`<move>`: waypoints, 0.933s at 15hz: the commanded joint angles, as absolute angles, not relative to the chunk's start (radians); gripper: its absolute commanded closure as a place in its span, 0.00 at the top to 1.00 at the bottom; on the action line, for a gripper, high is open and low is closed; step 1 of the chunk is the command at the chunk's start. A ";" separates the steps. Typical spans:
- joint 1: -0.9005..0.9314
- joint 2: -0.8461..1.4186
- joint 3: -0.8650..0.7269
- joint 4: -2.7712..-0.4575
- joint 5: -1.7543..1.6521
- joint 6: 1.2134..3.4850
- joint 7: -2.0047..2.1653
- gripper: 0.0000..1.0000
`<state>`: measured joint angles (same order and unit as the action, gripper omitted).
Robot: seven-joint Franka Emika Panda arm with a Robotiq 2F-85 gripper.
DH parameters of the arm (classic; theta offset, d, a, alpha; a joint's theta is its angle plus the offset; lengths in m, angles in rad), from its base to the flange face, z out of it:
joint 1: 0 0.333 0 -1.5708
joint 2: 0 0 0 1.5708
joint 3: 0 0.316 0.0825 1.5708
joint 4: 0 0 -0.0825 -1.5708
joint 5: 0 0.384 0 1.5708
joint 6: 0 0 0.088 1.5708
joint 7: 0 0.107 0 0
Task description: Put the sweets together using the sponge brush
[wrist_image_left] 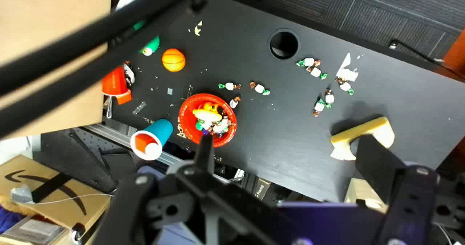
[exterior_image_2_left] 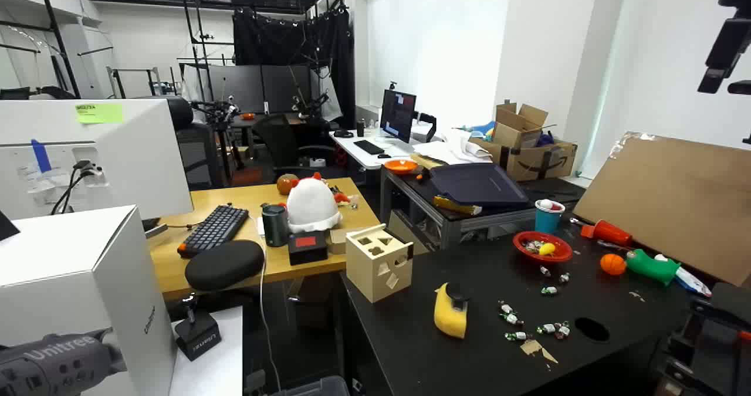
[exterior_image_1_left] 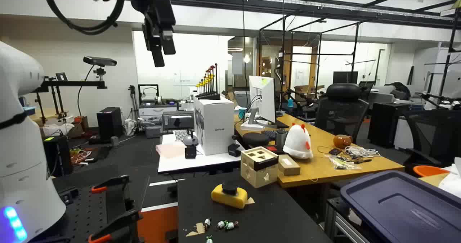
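Sponge brush [exterior_image_2_left: 450, 321] sits loose near the corner of the desk [exterior_image_2_left: 481, 273] bearing the wooden box [exterior_image_2_left: 366, 268], sweets [wrist_image_left: 315, 72] strewn further in from that end edge, gripper [wrist_image_left: 287, 139] high overhead, jaws apart, empty: apparently pre-grasp, next move calling for descent onto the dark handle [exterior_image_1_left: 229, 189].

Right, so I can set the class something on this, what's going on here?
The robot's gripper is open and empty, raised well clear of the table, so nothing is being handled. The sponge rests on the table near the box, untouched. The sweets lie loose: some by the bowl, others closer to the sponge. They have not yet been gathered together.
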<state>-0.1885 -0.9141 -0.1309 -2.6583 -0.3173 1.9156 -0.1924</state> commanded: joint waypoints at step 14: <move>-0.144 -0.826 -0.136 -2.640 -0.331 2.001 -0.174 1.00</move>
<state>-0.1604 -0.8858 -0.1309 -2.6581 -0.3173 1.9465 -0.1919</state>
